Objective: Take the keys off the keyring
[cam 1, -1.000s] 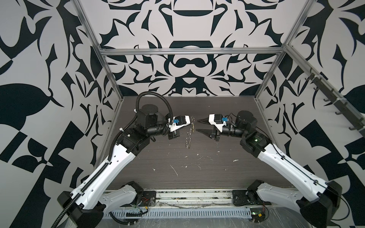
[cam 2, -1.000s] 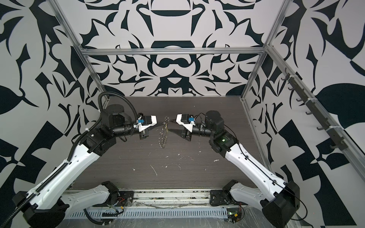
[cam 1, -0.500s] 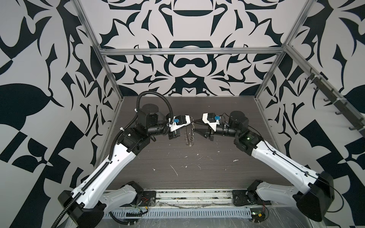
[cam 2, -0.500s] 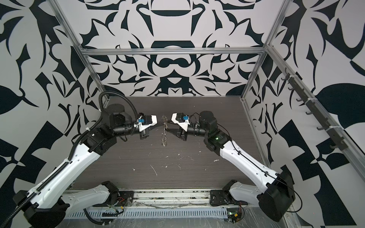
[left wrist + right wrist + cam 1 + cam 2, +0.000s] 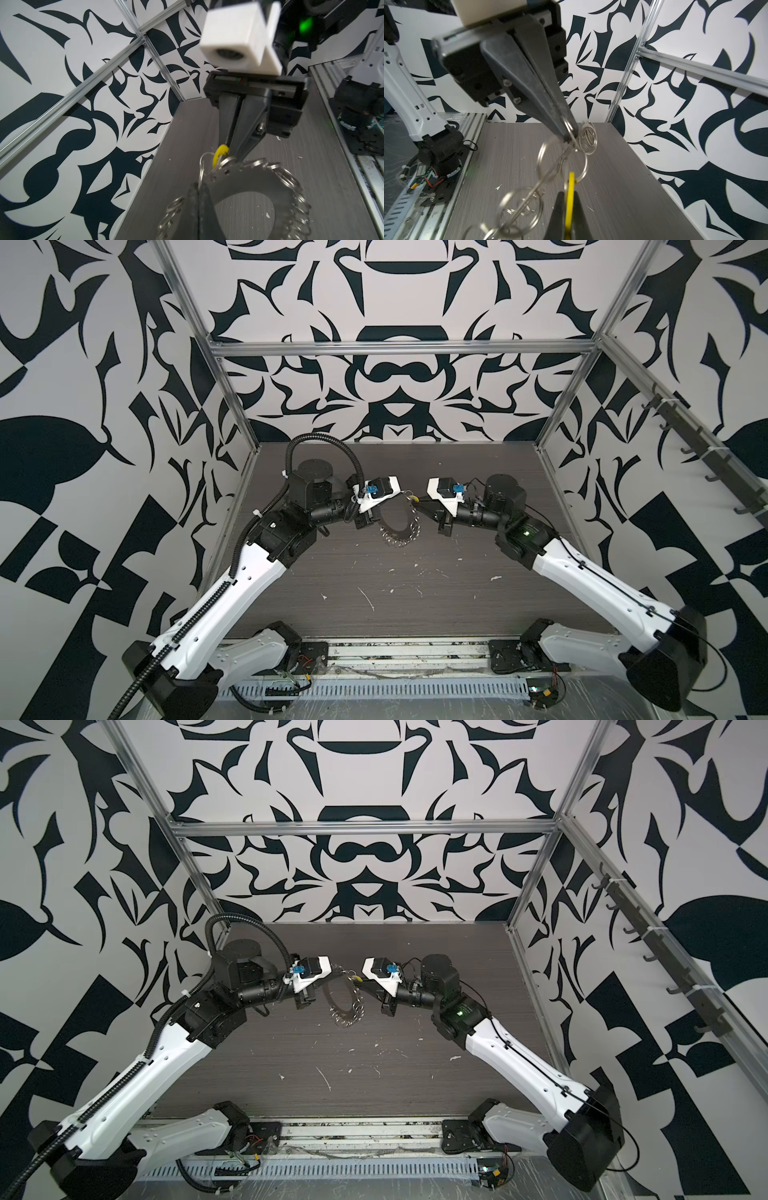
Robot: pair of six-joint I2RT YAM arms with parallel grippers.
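held the keyring up in mid-air over the middle of the dark bench, clear of its surface and hanging down from the grip. clenched the left fingers on its upper rim, pinched flat on the band amid a fringe of small split rings. clenched the right fingers on the yellow tag of the keys, just right of the left fingertips and nearly touching them. gripped that tag edge-on, as seen in the right wrist view. could not tell whether its tiny ring was threaded on the keyring. saw white flecks scattered on the bench nearer in.
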